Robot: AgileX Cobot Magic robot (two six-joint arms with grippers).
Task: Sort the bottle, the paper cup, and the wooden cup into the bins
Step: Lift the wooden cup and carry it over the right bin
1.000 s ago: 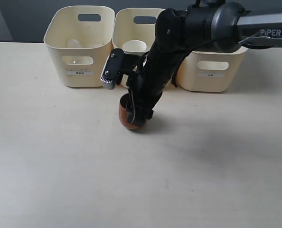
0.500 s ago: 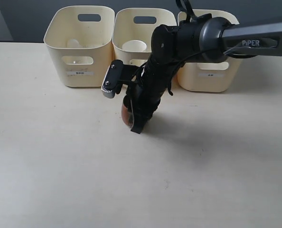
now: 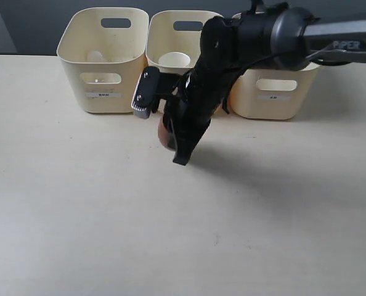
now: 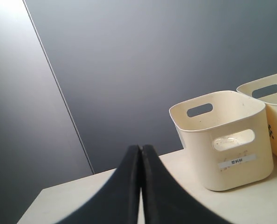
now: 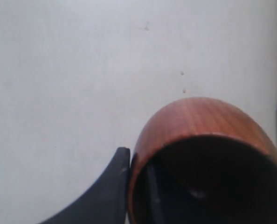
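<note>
The reddish-brown wooden cup [image 3: 163, 133] hangs just above the table in front of the middle bin [image 3: 198, 18]. My right gripper [image 3: 174, 145] is shut on its wall, one finger outside and one inside. The right wrist view shows the wooden cup [image 5: 201, 119] pinched by the right gripper [image 5: 136, 173] over bare tabletop. The white paper cup [image 3: 174, 60] stands in the middle bin. The bottle [image 3: 95, 57] lies in the left bin [image 3: 78, 74], only its pale top showing. My left gripper [image 4: 141, 149] is shut and empty, away from the left bin [image 4: 199, 149].
The right bin [image 3: 273, 92] stands behind my right arm [image 3: 257, 37], which reaches in from the right over it. All three bins line the table's far edge against a dark wall. Open tabletop [image 3: 170, 234] lies in front.
My right gripper has lifted the wooden cup off the table and carried it slightly up and back toward the bins. The bins and their contents have not moved.
</note>
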